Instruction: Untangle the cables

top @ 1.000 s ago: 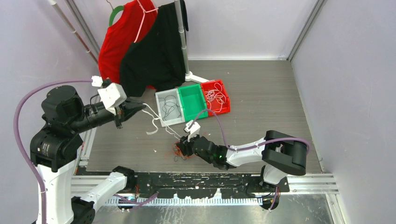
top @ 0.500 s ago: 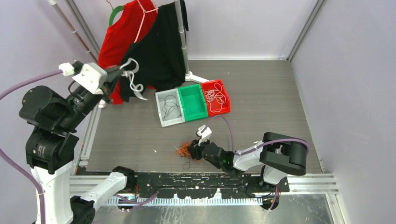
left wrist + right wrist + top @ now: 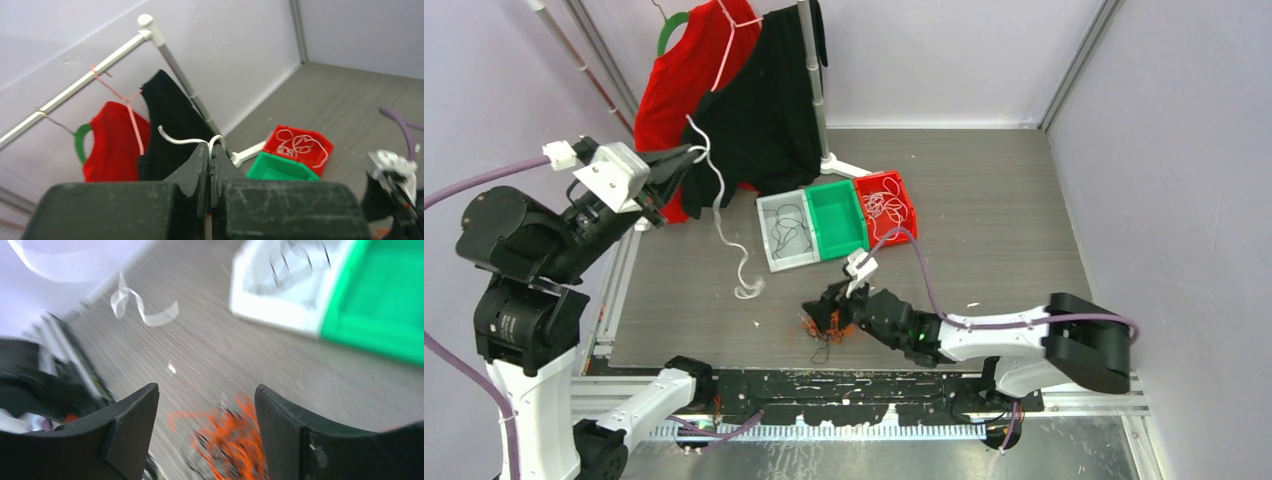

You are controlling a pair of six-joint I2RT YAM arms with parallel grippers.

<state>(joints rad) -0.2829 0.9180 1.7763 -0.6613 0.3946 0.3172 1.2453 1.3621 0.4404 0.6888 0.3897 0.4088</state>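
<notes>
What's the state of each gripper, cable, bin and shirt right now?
left gripper: shut on white cable, raised.
right gripper: open, over orange-black snarl.
white cable: hangs from left gripper, lower end at table.
orange-black snarl: tangled, lying on table.
white bin: holds black cable.
green bin: empty.
red bin: holds white cables.
red shirt, black shirt: hanging on rack.

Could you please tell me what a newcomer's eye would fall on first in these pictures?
The left gripper, raised high on the left, is shut on a white cable that trails down toward the table. Near the front edge, the right gripper stands open over an orange and black snarl. A red shirt and a black shirt hang at the back left.
</notes>
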